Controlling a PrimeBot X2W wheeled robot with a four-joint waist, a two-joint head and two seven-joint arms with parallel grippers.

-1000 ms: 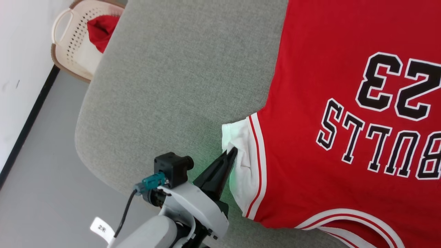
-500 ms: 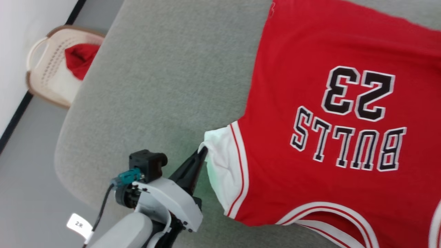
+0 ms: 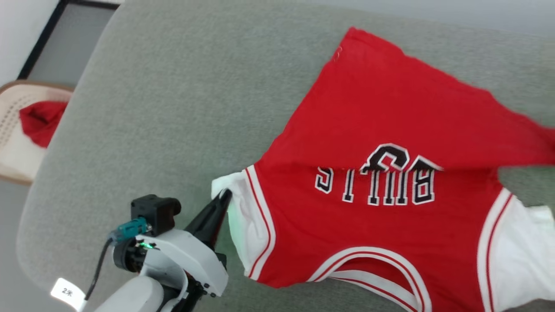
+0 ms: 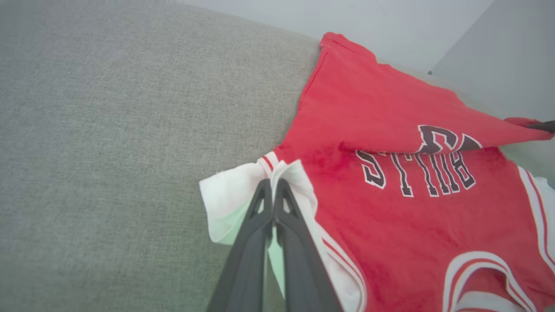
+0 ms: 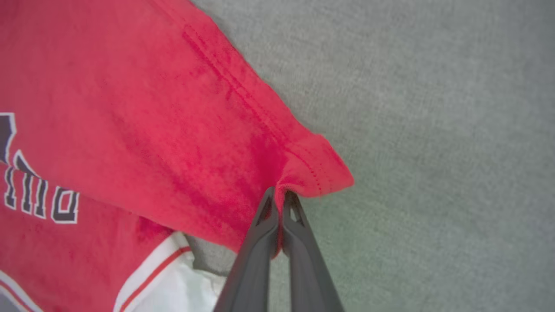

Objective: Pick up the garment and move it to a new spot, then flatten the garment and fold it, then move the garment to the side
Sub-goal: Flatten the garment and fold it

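since a second ago the jersey (image 3: 377, 225) has had its lower hem (image 3: 433, 82) swung over the body, hiding most of the 23 (image 3: 386, 158), so the fold looks underway. left gripper (image 3: 224, 196) fingers pinch the white sleeve (image 3: 245, 221), right gripper (image 5: 279, 193) fingers clamp the red hem corner (image 5: 321, 173). jersey sits half doubled on the grey desk (image 3: 173, 108).
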